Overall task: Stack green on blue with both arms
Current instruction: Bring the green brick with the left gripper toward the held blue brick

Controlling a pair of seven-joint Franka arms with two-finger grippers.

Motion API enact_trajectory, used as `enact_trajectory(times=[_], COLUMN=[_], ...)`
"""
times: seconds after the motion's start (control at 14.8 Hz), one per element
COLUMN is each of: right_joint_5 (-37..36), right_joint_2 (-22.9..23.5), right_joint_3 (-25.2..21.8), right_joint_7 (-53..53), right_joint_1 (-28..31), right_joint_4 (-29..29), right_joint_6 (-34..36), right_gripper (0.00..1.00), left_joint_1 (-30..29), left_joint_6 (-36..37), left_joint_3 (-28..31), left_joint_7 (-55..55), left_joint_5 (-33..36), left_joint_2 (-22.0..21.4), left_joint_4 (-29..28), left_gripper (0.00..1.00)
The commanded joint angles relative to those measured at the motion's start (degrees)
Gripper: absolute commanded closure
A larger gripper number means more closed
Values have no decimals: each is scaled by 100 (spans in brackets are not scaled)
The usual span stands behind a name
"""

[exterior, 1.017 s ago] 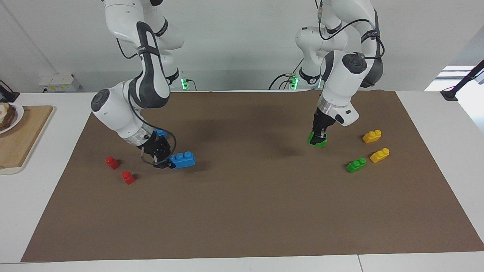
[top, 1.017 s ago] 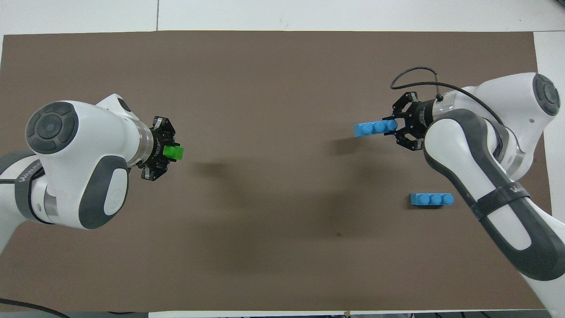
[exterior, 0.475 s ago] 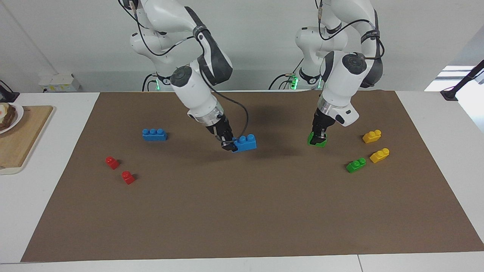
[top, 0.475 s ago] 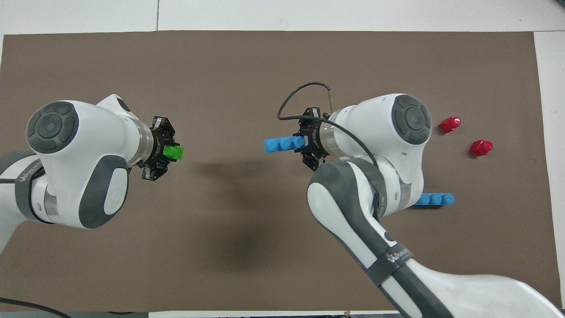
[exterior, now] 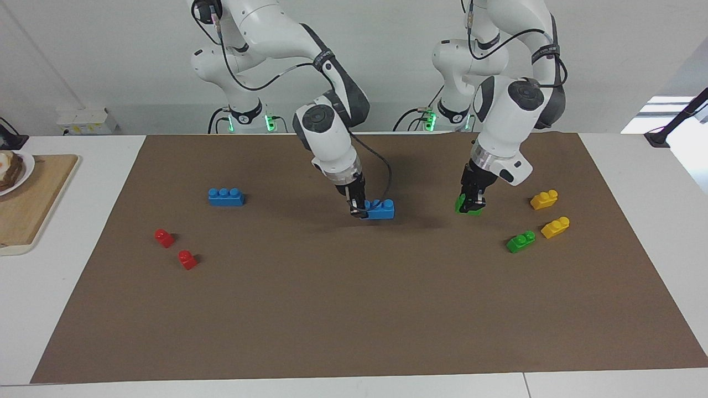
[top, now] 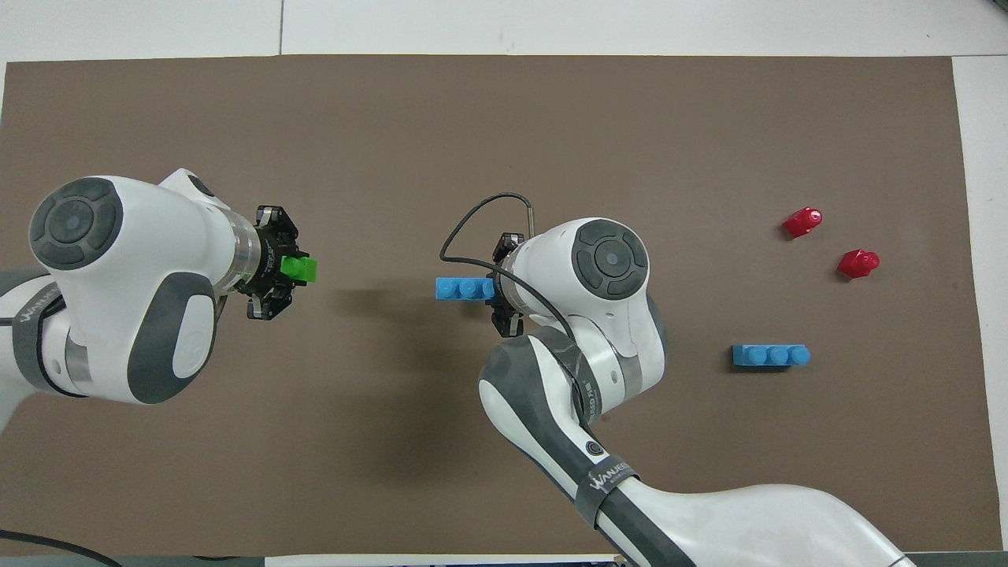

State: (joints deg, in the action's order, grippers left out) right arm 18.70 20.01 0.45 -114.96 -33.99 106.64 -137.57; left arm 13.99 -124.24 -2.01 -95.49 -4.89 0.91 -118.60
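My right gripper point(exterior: 360, 210) is shut on one end of a blue three-stud brick point(exterior: 383, 210), held level and low over the middle of the brown mat point(exterior: 354, 309). Seen from overhead, that blue brick point(top: 461, 289) sticks out from the right gripper point(top: 494, 289) toward the left arm's end. My left gripper point(exterior: 472, 202) is shut on a green brick point(exterior: 469, 210), low over the mat, toward the left arm's end. From overhead, this green brick point(top: 301, 269) shows at the left gripper's point(top: 285, 269) tip. A bare stretch of mat separates the two bricks.
A second blue brick point(exterior: 225, 197) and two red bricks point(exterior: 164, 237) point(exterior: 187, 259) lie toward the right arm's end. Another green brick point(exterior: 520, 241) and two yellow bricks point(exterior: 544, 199) point(exterior: 555, 227) lie toward the left arm's end. A wooden board point(exterior: 33, 204) sits off the mat.
My right arm has swung the blue brick from the right arm's end of the mat to its middle. The left gripper with the green brick has shifted only slightly.
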Motion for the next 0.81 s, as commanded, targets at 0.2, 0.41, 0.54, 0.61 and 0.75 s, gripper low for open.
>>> enact_trajectory(times=[0.2, 0.41, 0.54, 0.61, 0.75], right_joint_5=[-112, -112, -112, -112, -112], right_joint_2=[214, 223, 258, 275, 293], right_joint_3=[-19, -19, -19, -19, -19], right_joint_7=[-290, -282, -282, -282, -264], right_joint_1=[-134, -134, -134, -142, -143], right_joint_4=[50, 173, 208, 226, 270], right_joint_6=[-446, -621, -701, -710, -823], right_gripper=[100, 100, 100, 100, 100], left_joint_1=[60, 244, 595, 666, 912], left_joint_6=[-57, -268, -312, -381, -426], left_joint_3=[-2, -19, -10, -10, -10], left_joint_7=[-963, -1024, -1505, -1673, -1955], left_joint_5=[-91, -91, -30, -21, -12], left_joint_2=[67, 198, 653, 717, 735], left_joint_4=[83, 152, 502, 557, 566], left_gripper=[100, 100, 100, 100, 100])
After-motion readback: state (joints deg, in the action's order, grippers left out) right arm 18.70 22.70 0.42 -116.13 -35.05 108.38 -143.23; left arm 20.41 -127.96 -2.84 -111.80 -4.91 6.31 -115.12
